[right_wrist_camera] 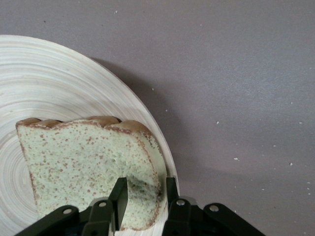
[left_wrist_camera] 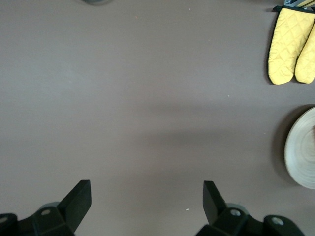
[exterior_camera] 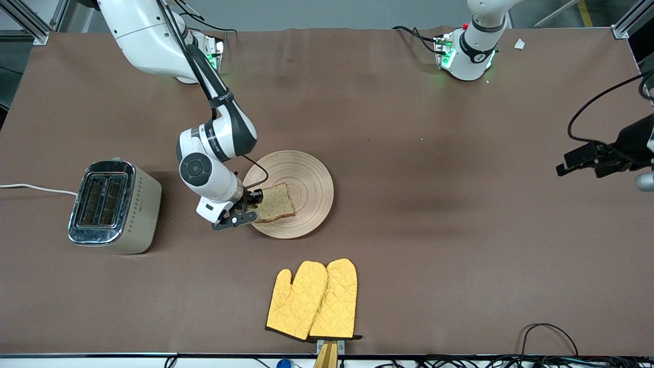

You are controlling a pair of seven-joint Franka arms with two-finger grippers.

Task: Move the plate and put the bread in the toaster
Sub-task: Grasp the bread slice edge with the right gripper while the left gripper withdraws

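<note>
The pale wooden plate [exterior_camera: 306, 174] lies mid-table with the brown bread slice [exterior_camera: 276, 202] on its part nearest the toaster. My right gripper [exterior_camera: 253, 202] is at that rim, closing on the bread's edge. In the right wrist view its fingers [right_wrist_camera: 119, 194] are still apart at the edge of the bread [right_wrist_camera: 83, 157] over the plate [right_wrist_camera: 59, 73]. The cream toaster [exterior_camera: 115, 207] stands toward the right arm's end, slots empty. My left gripper [exterior_camera: 580, 161] moves, open, over bare table at the left arm's end; it shows open and empty in its wrist view [left_wrist_camera: 146, 189].
Two yellow oven mitts [exterior_camera: 314, 301] lie nearer the front camera than the plate; they also show in the left wrist view [left_wrist_camera: 290, 46], with the plate's rim [left_wrist_camera: 302, 150]. The toaster's white cord [exterior_camera: 36, 188] runs off the table's edge.
</note>
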